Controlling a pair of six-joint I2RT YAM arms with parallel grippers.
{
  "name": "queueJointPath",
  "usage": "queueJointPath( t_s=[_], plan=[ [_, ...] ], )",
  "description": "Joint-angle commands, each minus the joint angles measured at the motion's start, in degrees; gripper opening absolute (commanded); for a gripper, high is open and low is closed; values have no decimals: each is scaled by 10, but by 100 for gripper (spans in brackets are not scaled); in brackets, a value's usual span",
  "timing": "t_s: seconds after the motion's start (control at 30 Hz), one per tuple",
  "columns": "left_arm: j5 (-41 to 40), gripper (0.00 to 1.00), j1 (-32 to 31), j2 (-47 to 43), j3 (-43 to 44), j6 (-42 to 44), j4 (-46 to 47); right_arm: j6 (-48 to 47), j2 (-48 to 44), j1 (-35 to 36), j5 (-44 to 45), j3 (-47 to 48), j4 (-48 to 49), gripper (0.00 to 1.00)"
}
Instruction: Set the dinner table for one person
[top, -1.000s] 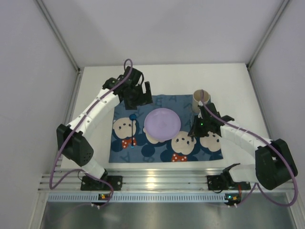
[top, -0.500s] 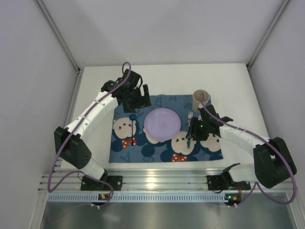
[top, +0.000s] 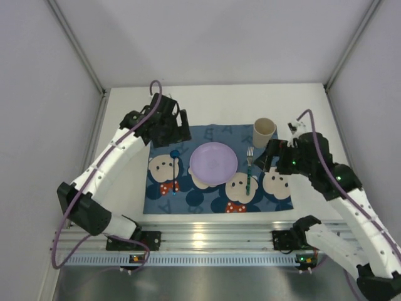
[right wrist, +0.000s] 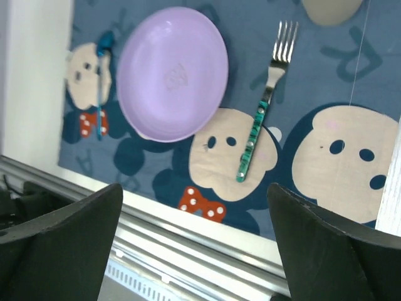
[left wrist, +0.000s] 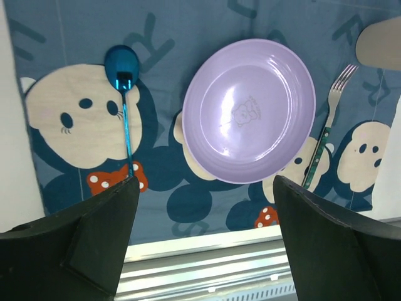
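The white dinner table [top: 219, 103] carries a blue mouse-print placemat [top: 207, 202]. On the mat lie a purple plate [top: 213, 162], a blue spoon [top: 174, 164] to its left and a green-handled fork [top: 249, 172] to its right. A beige cup [top: 264, 132] stands at the mat's far right corner. My left gripper [top: 180, 133] hovers open over the mat's far left part, with plate [left wrist: 250, 110] and spoon [left wrist: 125, 106] below it. My right gripper [top: 268, 158] hangs open above the mat's right side, empty, with the fork [right wrist: 263, 119] lying free beneath it.
An aluminium rail [top: 200, 241] runs along the table's near edge, also seen in the right wrist view as the rail [right wrist: 188, 244]. White walls enclose the table on the left, right and far sides. Bare tabletop [top: 313, 119] lies right of the cup.
My right gripper opened, let go of the fork and rose back to the right; the fork now lies beside the plate. The left arm drew back slightly to the left.
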Motion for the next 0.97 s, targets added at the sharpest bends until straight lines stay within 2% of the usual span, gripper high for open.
queueJointPath(
  t_s=[0.0,0.13,0.23,0.33,0.43,0.73,0.93],
  plan=[
    [-50,93,-1,-57,-10,33,-5,-12,-76,4,17,43,-85,100],
    [-97,98,-1,-112,-27,49,1,18,-180,4,55,31,-130,100],
    [-132,98,-1,-163,-43,54,24,50,-238,4,65,8,-161,100],
    [-173,98,-1,-212,-61,57,29,69,-276,4,113,13,-194,100],
    [-194,98,-1,-259,-92,65,42,70,-305,5,104,9,-194,100],
    [-242,98,-1,-347,-138,57,1,61,-336,5,99,35,-229,100],
    [-252,98,-1,-370,-148,51,-9,51,-349,5,112,50,-250,100]
  ],
)
